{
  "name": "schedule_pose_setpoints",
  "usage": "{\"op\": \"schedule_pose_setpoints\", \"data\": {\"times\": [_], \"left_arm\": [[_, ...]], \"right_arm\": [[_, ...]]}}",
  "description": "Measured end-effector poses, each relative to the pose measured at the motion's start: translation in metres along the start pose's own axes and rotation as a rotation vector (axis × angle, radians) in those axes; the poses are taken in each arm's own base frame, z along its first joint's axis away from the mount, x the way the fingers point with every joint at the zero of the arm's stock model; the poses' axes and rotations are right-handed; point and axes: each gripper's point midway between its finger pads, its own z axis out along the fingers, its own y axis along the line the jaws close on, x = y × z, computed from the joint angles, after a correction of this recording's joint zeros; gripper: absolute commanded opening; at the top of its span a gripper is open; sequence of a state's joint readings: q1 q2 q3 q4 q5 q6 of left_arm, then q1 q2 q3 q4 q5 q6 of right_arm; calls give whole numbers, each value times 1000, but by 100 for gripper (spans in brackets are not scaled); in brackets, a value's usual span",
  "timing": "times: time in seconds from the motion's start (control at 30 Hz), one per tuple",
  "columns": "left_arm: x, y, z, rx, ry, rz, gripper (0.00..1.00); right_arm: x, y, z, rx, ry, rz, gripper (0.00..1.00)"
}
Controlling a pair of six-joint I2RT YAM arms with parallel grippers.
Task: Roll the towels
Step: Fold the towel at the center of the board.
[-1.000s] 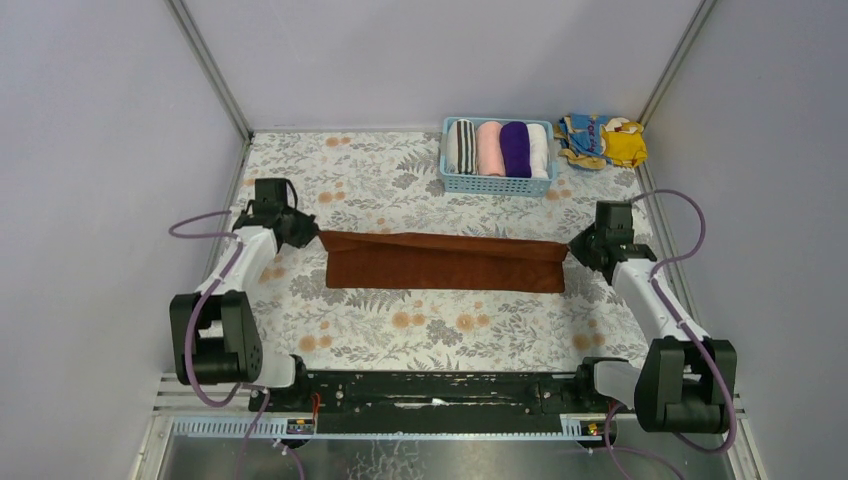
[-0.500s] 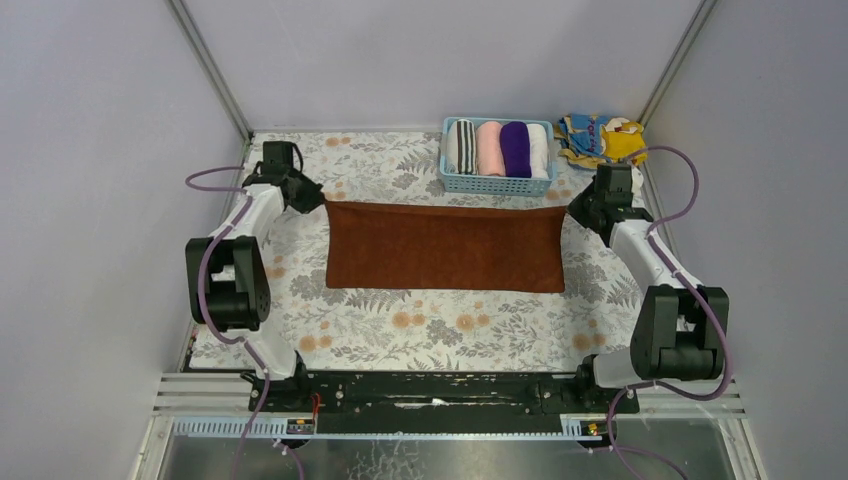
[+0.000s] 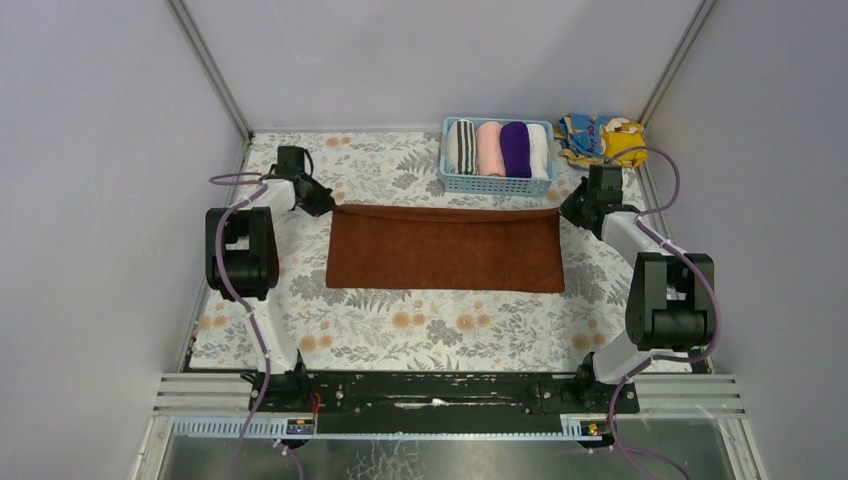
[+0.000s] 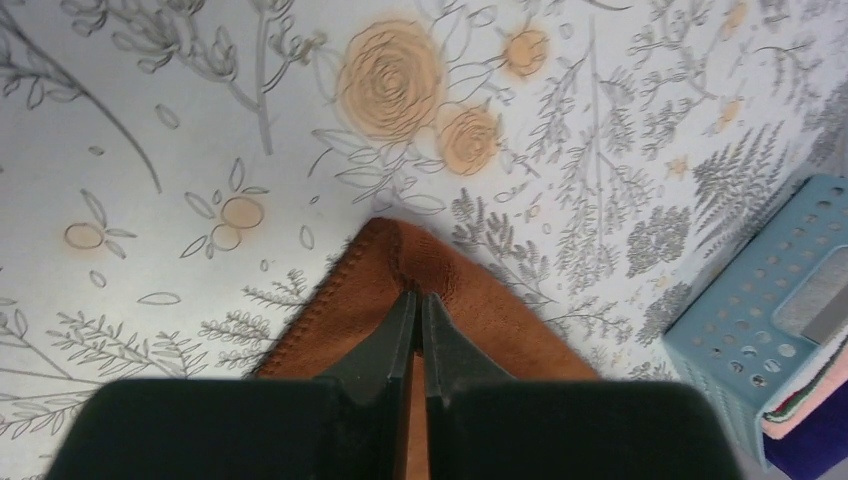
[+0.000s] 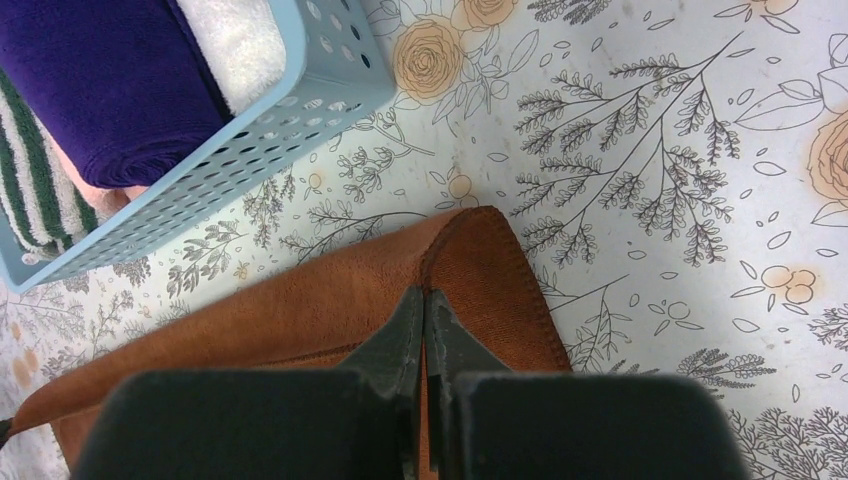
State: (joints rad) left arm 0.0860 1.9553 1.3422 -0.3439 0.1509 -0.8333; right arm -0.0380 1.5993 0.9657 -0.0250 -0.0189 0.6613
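Note:
The rust-brown towel (image 3: 445, 250) lies spread as a wide rectangle across the middle of the table. My left gripper (image 3: 326, 206) is shut on its far left corner (image 4: 400, 262), the jaws pinching the cloth. My right gripper (image 3: 566, 209) is shut on its far right corner (image 5: 470, 262) in the same way. The deep purple towel (image 3: 515, 148) sits rolled in the blue basket (image 3: 496, 184); it also shows in the right wrist view (image 5: 105, 85).
The basket at the back holds a striped roll (image 3: 461, 146), a pink roll (image 3: 488, 148) and a white roll (image 3: 539, 150). A yellow-and-blue patterned cloth (image 3: 603, 139) lies at the back right corner. Enclosure walls stand close on both sides.
Both grippers have moved away from me toward the back, pulling the far edge of the rust-brown towel with them. The folded strip has opened into a wider flat rectangle.

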Motion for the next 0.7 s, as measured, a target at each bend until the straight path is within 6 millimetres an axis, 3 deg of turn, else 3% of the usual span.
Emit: {"op": "schedule_pose_setpoints", "data": {"times": [0.2, 0.43, 0.57, 0.7], "left_arm": [[9, 10, -5, -15, 11, -8, 0], [15, 16, -49, 9, -32, -14, 0], [30, 33, -64, -7, -25, -14, 0], [53, 63, -66, -69, 20, -16, 0]], "right_arm": [[-1, 0, -6, -9, -12, -7, 0], [1, -7, -35, 3, -28, -8, 0], [20, -25, -50, 41, -3, -5, 0], [53, -49, -60, 86, 63, -6, 0]]}}
